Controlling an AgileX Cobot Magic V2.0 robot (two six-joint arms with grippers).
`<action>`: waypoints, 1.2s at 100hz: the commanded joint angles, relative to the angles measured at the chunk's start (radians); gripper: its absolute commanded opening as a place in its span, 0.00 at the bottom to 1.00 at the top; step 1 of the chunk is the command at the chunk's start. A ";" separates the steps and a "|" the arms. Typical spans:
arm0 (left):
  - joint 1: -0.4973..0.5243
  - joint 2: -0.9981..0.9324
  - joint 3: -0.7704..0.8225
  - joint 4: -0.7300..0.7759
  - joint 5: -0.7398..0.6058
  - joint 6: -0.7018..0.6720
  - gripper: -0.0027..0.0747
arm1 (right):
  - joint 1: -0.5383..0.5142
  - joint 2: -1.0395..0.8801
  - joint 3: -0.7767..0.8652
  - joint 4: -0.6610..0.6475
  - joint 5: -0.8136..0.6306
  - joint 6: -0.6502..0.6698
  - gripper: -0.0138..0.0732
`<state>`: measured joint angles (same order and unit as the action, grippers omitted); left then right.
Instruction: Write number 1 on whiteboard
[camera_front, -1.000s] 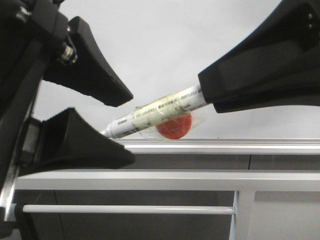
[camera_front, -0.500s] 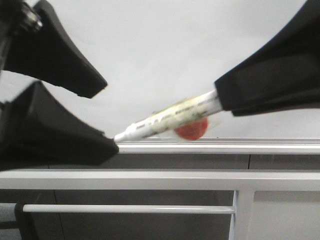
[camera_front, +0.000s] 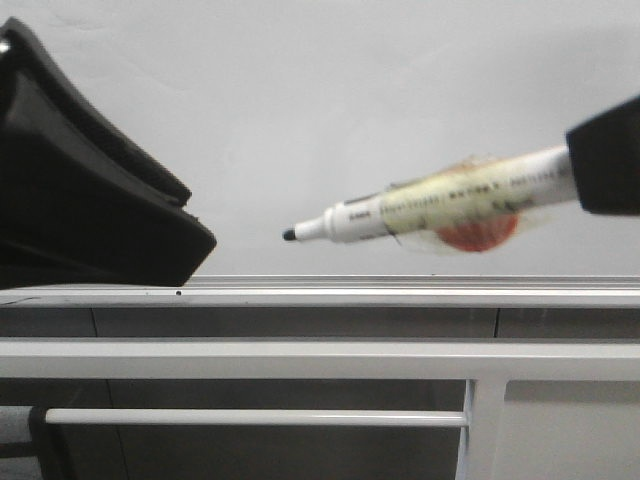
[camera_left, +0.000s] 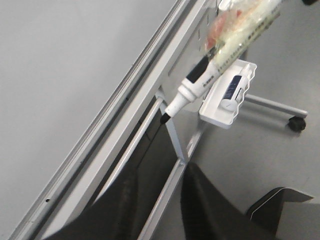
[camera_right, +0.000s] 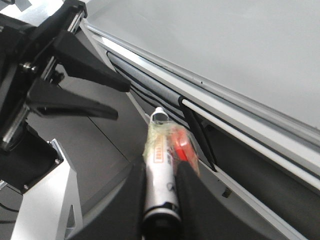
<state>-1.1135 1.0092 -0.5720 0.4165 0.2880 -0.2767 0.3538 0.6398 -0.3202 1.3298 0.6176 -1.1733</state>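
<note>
The whiteboard (camera_front: 330, 100) is bare; mid-frame, the right gripper (camera_right: 160, 192) pinches an uncapped marker (camera_front: 440, 205), tip ready to write. The left gripper (camera_right: 107, 97) stands spread.

Front view close on whiteboard (camera_front: 400, 100), wrist views share marker (camera_left: 200, 85)

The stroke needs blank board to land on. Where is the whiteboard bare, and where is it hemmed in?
The whiteboard is blank above the marker and its bottom rail; no stroke shows yet. The left pincer crowds the lower left; the right pincer, holding the marker, fills the right edge.
</note>
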 joint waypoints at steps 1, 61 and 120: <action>-0.007 -0.044 0.016 -0.039 -0.133 -0.021 0.11 | 0.001 -0.030 -0.003 0.025 -0.008 -0.012 0.09; -0.005 -0.117 0.244 -0.200 -0.487 -0.021 0.01 | 0.001 -0.370 0.131 0.018 -0.124 -0.026 0.09; -0.005 -0.117 0.246 -0.198 -0.485 -0.012 0.01 | 0.001 -0.370 0.131 0.069 -0.282 -0.026 0.09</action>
<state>-1.1135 0.9019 -0.3024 0.2230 -0.1215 -0.2868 0.3538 0.2639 -0.1631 1.3548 0.3908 -1.1847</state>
